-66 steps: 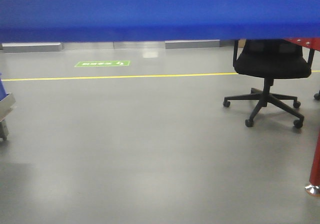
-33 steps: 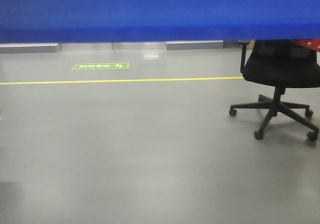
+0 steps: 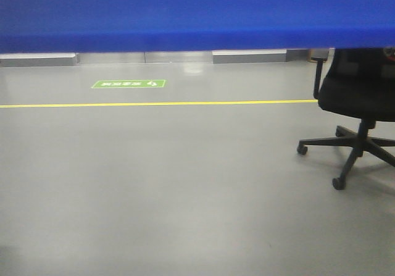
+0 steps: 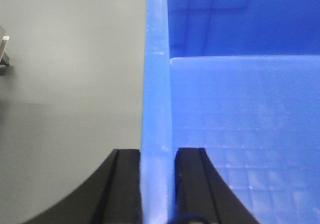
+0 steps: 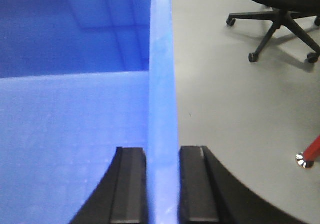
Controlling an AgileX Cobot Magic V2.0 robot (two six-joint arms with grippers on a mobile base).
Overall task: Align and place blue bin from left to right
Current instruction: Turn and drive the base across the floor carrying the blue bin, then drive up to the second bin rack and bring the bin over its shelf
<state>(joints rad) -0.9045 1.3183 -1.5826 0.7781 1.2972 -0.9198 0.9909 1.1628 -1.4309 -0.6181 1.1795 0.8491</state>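
The blue bin (image 3: 197, 13), seen at 12 o'clock in the front view, is held lifted, its walls pinched by the left gripper (image 4: 158, 159) and right gripper (image 5: 163, 156); placement is judged not yet done.

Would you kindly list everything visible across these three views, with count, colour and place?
blue bin: one, blue, filling the top of the front view; its walls run through both wrist views.
office chair: one, black, on castors, right edge of the front view.
floor line: one, yellow, across the grey floor.
floor sign: one, green, just beyond the line.
red leg: one, red with a metal foot, right edge of the right wrist view.
metal object: one, grey, left edge of the left wrist view; too cropped to identify.
left hand: one, black, closed on a bin wall.
right hand: one, black, closed on the opposite wall.
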